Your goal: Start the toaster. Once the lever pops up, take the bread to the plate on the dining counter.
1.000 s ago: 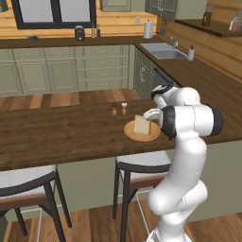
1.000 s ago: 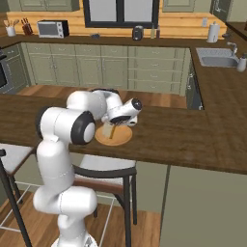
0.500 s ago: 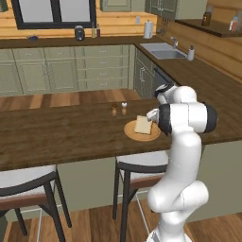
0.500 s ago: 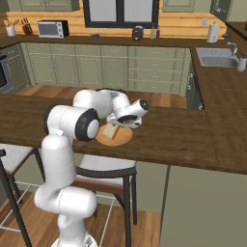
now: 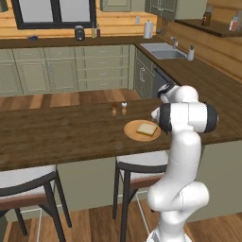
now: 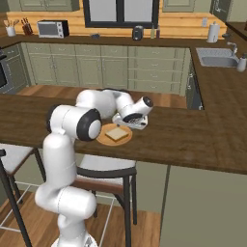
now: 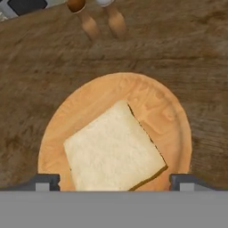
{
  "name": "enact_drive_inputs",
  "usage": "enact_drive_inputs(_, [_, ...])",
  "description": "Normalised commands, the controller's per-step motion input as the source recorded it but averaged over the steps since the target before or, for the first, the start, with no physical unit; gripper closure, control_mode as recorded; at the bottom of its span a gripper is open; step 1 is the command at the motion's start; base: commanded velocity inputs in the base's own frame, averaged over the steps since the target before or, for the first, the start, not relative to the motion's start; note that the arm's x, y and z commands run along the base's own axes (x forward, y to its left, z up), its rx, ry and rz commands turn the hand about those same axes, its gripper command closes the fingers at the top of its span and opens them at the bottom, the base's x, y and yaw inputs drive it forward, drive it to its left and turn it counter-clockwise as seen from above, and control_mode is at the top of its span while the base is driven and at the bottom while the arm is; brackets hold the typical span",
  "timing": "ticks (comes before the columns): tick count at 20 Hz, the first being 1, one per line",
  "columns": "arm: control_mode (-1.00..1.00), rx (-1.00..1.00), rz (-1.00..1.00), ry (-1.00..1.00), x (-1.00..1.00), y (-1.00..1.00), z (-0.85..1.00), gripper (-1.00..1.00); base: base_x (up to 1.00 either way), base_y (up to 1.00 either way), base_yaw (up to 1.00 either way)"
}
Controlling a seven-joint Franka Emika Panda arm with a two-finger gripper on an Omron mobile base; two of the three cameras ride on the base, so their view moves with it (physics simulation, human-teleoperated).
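Note:
The bread (image 7: 115,151), a pale square slice, lies flat on the round orange-tan plate (image 7: 164,107) on the dark wooden dining counter (image 7: 35,67). My gripper (image 7: 115,182) hovers just above it, open, its fingertips (image 7: 42,181) standing wide to either side of the slice and touching nothing. From the left base the bread (image 5: 146,128) rests on the plate (image 5: 130,130) near the counter's front edge, close to my gripper (image 5: 155,115). From the right base the gripper (image 6: 129,124) hangs over the bread (image 6: 118,134). The toaster is in view, small, on the far counter below the window.
Two small shakers (image 5: 114,109) (image 5: 124,108) stand on the dining counter (image 5: 61,132) just beyond the plate. Black-legged stools (image 5: 23,182) (image 5: 137,163) sit under its front edge. Olive cabinets and a sink (image 5: 163,52) line the far walls.
The gripper has opened and let go of the bread, which has gone from standing tilted in the fingers to lying flat on the plate. The hand has drawn back slightly.

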Motion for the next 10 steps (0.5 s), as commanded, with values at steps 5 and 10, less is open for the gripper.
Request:
enact_drive_inputs(5, [-1.0,-0.09,-0.08,0.02,-0.2,-0.16,0.39,-1.0,0.0,0.0,0.0])
enact_drive_inputs(10, [-1.0,-0.08,0.0,-0.02,-0.89,0.42,1.0,-1.0,0.0,0.0,0.0])
